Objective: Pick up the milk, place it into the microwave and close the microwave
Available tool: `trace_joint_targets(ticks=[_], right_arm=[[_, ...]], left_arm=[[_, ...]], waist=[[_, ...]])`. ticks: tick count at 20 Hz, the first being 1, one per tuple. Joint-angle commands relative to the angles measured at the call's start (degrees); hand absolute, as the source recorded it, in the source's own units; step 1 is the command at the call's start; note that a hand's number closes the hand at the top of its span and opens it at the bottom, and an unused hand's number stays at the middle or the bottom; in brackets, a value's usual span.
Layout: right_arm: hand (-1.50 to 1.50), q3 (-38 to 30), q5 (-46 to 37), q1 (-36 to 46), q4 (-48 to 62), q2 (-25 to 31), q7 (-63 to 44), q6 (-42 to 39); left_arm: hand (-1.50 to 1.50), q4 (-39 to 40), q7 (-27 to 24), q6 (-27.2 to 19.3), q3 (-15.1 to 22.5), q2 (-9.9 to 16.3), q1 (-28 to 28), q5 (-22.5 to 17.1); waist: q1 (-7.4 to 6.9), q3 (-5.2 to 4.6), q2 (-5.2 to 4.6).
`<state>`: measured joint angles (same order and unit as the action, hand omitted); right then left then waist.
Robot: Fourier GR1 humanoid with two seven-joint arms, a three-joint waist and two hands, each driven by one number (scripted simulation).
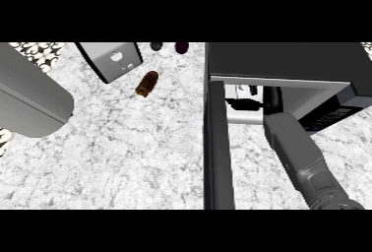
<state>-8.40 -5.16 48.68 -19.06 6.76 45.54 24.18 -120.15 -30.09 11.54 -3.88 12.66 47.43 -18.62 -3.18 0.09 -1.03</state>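
Inside the microwave (291, 64), the right robot hand (247, 104) hides the milk.

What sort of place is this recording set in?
Most likely a kitchen counter: a speckled stone-look countertop carries an open microwave with its door swung out, and the right hand reaches into it. A brown item lies nearby.

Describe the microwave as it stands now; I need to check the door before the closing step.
The black box-shaped microwave stands on the white speckled stone counter at the view's upper right. Its dark door is swung wide open, seen edge-on and jutting toward the viewer. The light interior shows below the top edge, with a button panel at its right. The grey right forearm reaches into the cavity, where the black right hand is by a white object, partly hidden.
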Motion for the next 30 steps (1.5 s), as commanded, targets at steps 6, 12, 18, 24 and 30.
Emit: trace_joint_targets(ticks=[6,12,18,24,30], right_arm=[[1.5,0.6,-5.19,5.71,7.72,-0.27,0.57,17.24],[1.5,-1.87,-4.04,7.57,9.55,4.08,-1.06,16.79],[1.5,-4.03,-2.83,5.96,10.6,4.82,0.14,18.11],[1.5,-3.57,-3.93,6.89,13.18,8.65,-2.24,15.9],[1.5,-2.81,-5.23,4.23,13.88,9.43,-0.59,18.02]], left_arm=[[-1.5,1.21,-0.88,1.76,0.8,-0.54,-1.28,0.86],[-1.5,4.4,-1.73,3.51,-2.15,1.04,-2.77,-0.38],[-1.5,4.36,0.39,1.49,-1.52,0.2,-5.1,0.98],[-1.5,2.81,2.33,1.72,-0.55,0.42,-5.13,0.93],[-1.5,4.41,3.28,1.61,-0.4,0.51,-8.31,0.66]], waist=[[-1.44,0.04,-0.54],[-1.91,0.06,-0.91],[-1.97,0.16,-1.29],[-3.42,0.26,-1.8],[-3.62,0.33,-2.27]])
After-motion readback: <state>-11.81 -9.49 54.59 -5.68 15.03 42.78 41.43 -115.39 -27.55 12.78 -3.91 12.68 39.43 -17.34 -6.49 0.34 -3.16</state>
